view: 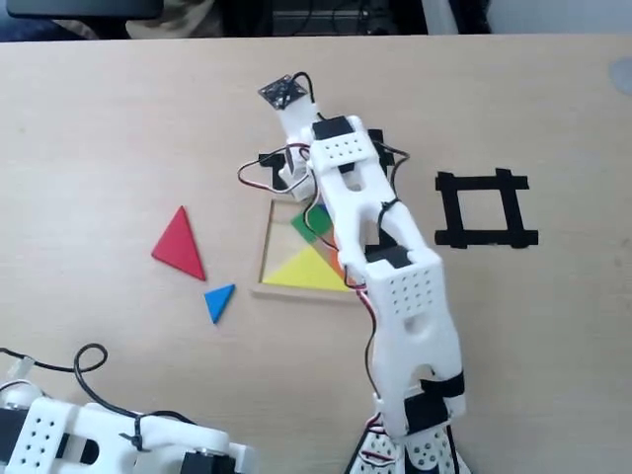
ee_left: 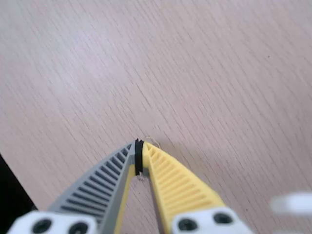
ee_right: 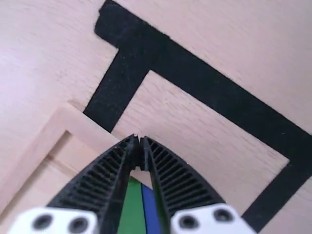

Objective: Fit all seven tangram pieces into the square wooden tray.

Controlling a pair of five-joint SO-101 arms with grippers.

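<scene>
Left of the square wooden tray (view: 266,247) lie a flat red triangle (view: 178,245) and a small blue triangle (view: 218,300), likely nearer the right gripper than the left one (ee_left: 139,157), pinched together; the right gripper (ee_right: 138,142), likewise closed, sits over the tray's corner.

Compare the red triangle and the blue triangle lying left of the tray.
The red triangle is clearly larger than the blue triangle. The red one's sharpest tip points to the far edge of the table, the blue one's to the near edge. The blue triangle lies closer to the tray. Both lie flat outside it.
</scene>
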